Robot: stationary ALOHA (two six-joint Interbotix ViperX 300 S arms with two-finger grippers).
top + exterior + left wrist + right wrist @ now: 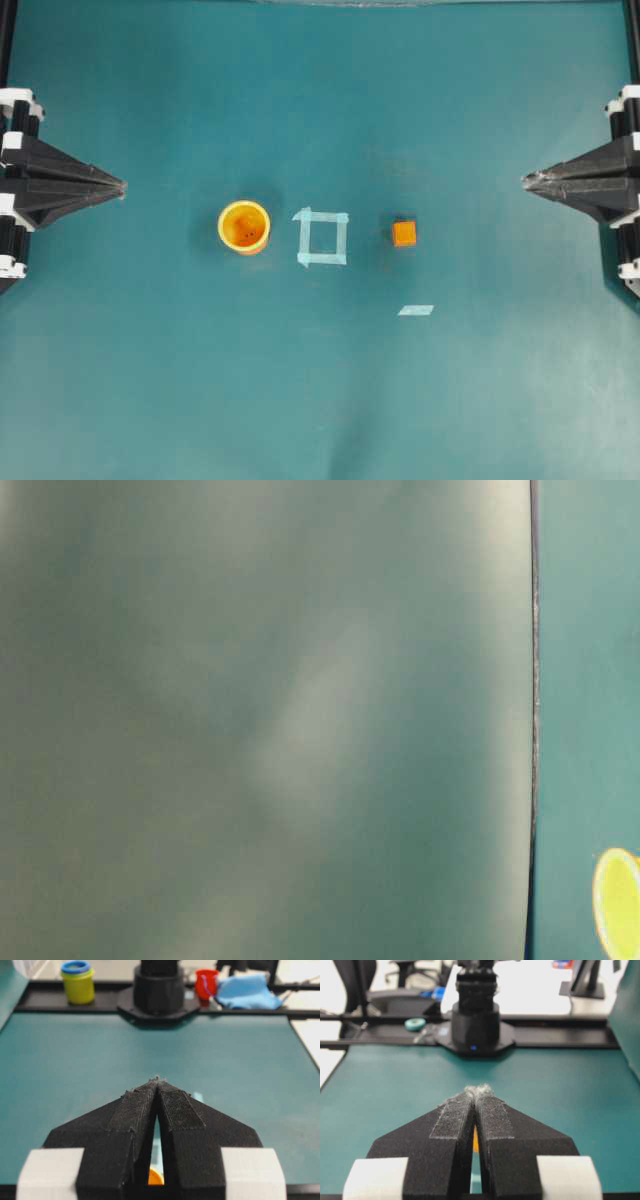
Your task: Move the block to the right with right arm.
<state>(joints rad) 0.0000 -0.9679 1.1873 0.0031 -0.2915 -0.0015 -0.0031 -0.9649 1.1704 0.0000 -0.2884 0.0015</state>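
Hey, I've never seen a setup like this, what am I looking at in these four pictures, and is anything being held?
Two robot arms face each other across a teal table. The overhead picture shows the left gripper and right gripper, both shut and holding nothing. Between them lie a yellow cup, a taped square, the small orange block and a tape strip. Two pictures look out along each gripper from wrist cameras. The table-level one is mostly blur, showing only a yellow edge, probably the cup.

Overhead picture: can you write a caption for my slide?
Two shut claws, left and right, face an orange cup, a tape square and a small orange block on a teal table.
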